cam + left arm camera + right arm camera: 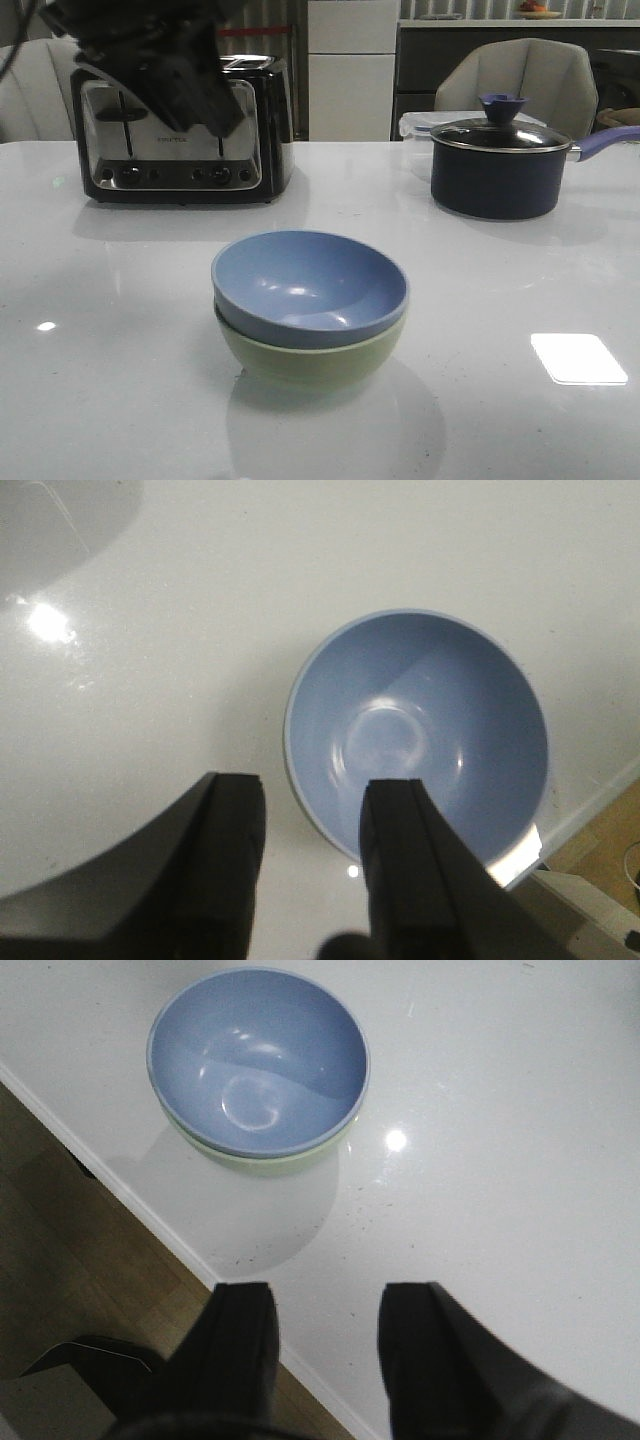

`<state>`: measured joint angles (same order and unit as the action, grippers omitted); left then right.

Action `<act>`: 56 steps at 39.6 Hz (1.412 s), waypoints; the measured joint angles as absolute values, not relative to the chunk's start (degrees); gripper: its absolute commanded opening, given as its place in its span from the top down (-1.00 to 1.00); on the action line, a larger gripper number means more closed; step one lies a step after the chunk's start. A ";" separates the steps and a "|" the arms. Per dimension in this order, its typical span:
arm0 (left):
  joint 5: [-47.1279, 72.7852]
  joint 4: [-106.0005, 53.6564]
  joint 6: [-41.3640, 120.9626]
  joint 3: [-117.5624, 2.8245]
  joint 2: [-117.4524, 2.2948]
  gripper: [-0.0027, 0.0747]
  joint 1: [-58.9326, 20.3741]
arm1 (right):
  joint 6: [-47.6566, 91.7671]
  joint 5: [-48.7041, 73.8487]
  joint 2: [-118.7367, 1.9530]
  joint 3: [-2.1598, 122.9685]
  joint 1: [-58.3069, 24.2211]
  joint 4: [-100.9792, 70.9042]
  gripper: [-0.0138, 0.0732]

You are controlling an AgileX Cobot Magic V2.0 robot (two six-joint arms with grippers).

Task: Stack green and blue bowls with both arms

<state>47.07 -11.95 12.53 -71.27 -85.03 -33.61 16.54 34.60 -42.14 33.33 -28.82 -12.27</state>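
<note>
The blue bowl (309, 288) sat nested inside the green bowl (310, 357), tilted a little so its rim rode higher on one side. You had the pair near the front middle of the white table (110, 380), close to the table's edge as the right wrist view showed it, with wood floor (70, 1250) beyond that edge. Only a thin crescent of green showed under the blue rim from the right wrist camera (262, 1165); from the left wrist camera the blue bowl (420, 735) hid the green one almost wholly.

Your left gripper (310, 865) hung above the table with its two black fingers (225, 860) apart and nothing between them; one finger overlapped the near rim of the blue bowl in that view, but contact could not be judged. In the front view the left arm (165, 65) appeared as a dark blurred mass raised high in front of the toaster (185, 130), well clear of the bowls.

Your right gripper (325, 1355) also stood parted and empty, its fingers (240, 1350) over the table's edge, apart from the bowls. It did not show in the front view.

At the back right, a dark lidded saucepan (497, 165) stood well apart from the stack. A bright light patch (578, 358) lay on the table beside the bowls.
</note>
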 measured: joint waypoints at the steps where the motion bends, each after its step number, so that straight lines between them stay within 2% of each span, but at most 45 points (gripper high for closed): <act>1: 47.08 -11.95 12.55 -70.42 -83.70 0.08 -33.61 | 16.54 34.60 -42.14 33.33 -28.82 -12.27 -0.19; 19: 49.36 -11.60 13.19 -50.85 -56.48 0.08 -33.61 | 16.54 34.60 -42.14 33.33 -28.82 -12.27 -0.19; 31: 53.06 -7.33 13.07 -42.18 -40.75 0.08 -33.58 | 16.54 34.60 -42.14 33.33 -28.82 -12.27 -0.19; 46: 53.97 -0.92 7.06 -39.02 -33.65 0.08 -33.48 | 16.54 34.60 -42.14 33.33 -28.82 -12.27 -0.18; 49: 53.97 -0.92 7.06 -39.02 -33.65 0.08 -33.48 | 16.54 34.60 -42.14 33.33 -28.82 -12.27 -0.08; 56: 53.97 -0.83 7.02 -39.02 -33.65 0.14 -33.48 | 16.54 34.60 -42.14 33.33 -28.82 -12.27 0.43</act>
<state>53.97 -0.83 7.02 -39.02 -33.65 -33.48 16.54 34.60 -42.14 33.33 -28.82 -12.27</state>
